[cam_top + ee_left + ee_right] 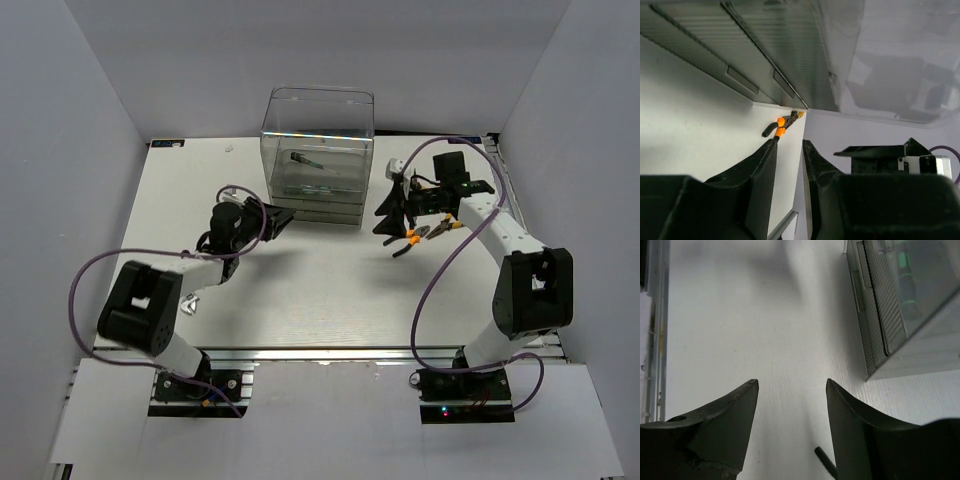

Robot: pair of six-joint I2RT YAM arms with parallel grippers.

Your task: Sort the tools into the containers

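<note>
Both arms are reaching in toward the middle of the table [330, 300], one on each side of the cabinet [318, 150], which sits at the far centre.

Left gripper [280, 218] is raised, just off the cabinet's near left corner and pointing right. On its wrist cam the fingers [767, 160] have only a narrow gap between them, with nothing in it. Looking through that gap you can see the pliers [781, 125] lying on the table past the cabinet's corner.

Right gripper [388, 215] is just right of the cabinet and aimed left. Its fingers [740, 405] are spread wide, with bare table between them and nothing held.

Seen from above, the pliers [418, 234] are on the table just near of the right gripper, orange handles showing. There might be more than one pair in that clump, I can't really tell.

One screwdriver [305, 160] is already inside the cabinet, visible through the clear top, but I can't tell which drawer it's in.

There's also a small silver bit [190, 304] on the table by the left arm's elbow, well away from everything else. It looks like the wrench, but it's too small to be sure.
</note>
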